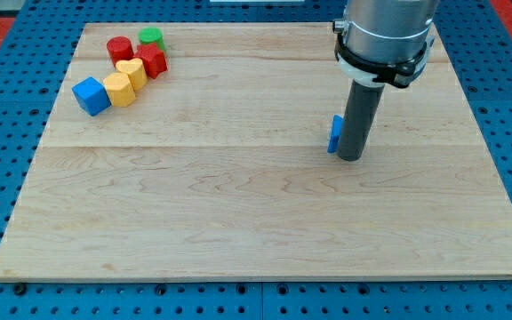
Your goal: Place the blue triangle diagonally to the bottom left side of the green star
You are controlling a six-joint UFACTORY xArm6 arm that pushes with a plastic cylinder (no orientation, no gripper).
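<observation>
My tip (pixel 350 157) rests on the board right of centre. A blue block (pixel 335 133), probably the blue triangle, shows only as a narrow sliver against the rod's left side; the rod hides the rest. A green block (pixel 151 37) sits at the view's top left, far from my tip. Its shape is too small to make out.
A cluster surrounds the green block at the top left: a red cylinder (pixel 119 46), a red block (pixel 153 60), a yellow heart (pixel 133 71), a yellow block (pixel 119 90) and a blue cube (pixel 91 95). The wooden board (pixel 256 231) lies on a blue pegboard.
</observation>
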